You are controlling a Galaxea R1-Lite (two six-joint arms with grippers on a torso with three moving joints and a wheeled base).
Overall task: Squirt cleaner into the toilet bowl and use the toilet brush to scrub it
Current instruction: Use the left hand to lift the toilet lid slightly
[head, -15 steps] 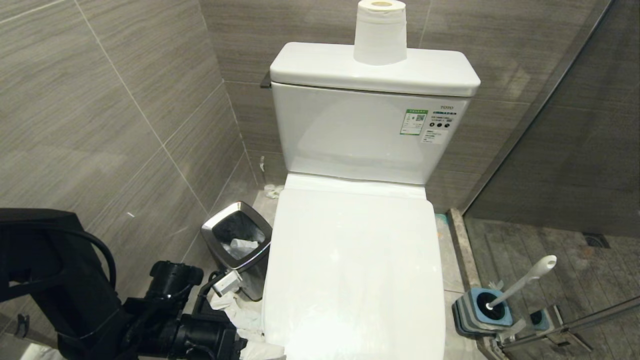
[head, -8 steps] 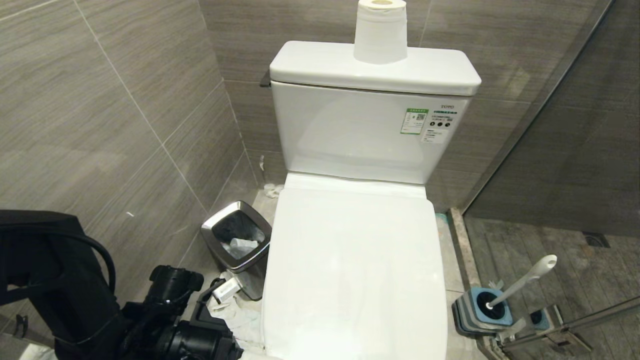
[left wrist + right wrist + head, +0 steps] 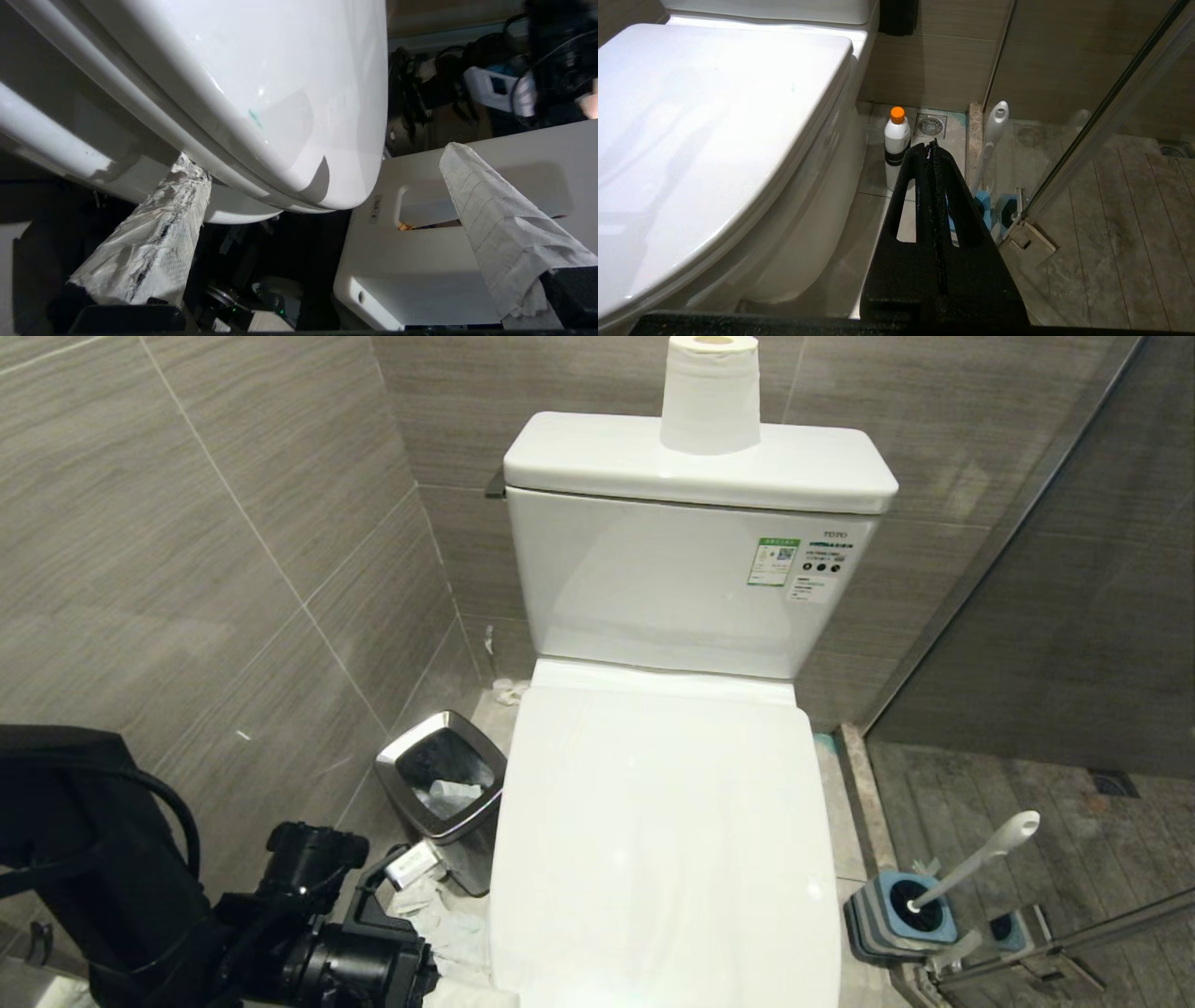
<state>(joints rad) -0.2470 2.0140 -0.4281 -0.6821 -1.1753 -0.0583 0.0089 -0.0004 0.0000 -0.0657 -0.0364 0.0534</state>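
Observation:
The toilet has its white lid down, so the inside of the toilet bowl is hidden; the bowl's outer wall shows under the lid. My left gripper is open wide at the lid's front corner. One white-wrapped finger reaches under the rim and the other stands clear of the lid. The left arm sits low beside the toilet. The cleaner stands on the floor next to the bowl. The toilet brush leans in its blue holder. My right gripper is shut and empty, short of the bottle.
A steel-rimmed trash bin stands between the toilet and the tiled wall, with crumpled tissue on the floor beside it. A paper roll sits on the tank. A glass shower door bounds the brush's side. A white moulded part lies below the left gripper.
The left arm's wrist has slipped a little up and toward the wall at the bottom of the head view. The toilet lid's front has risen slightly; the brush and bin have not moved.

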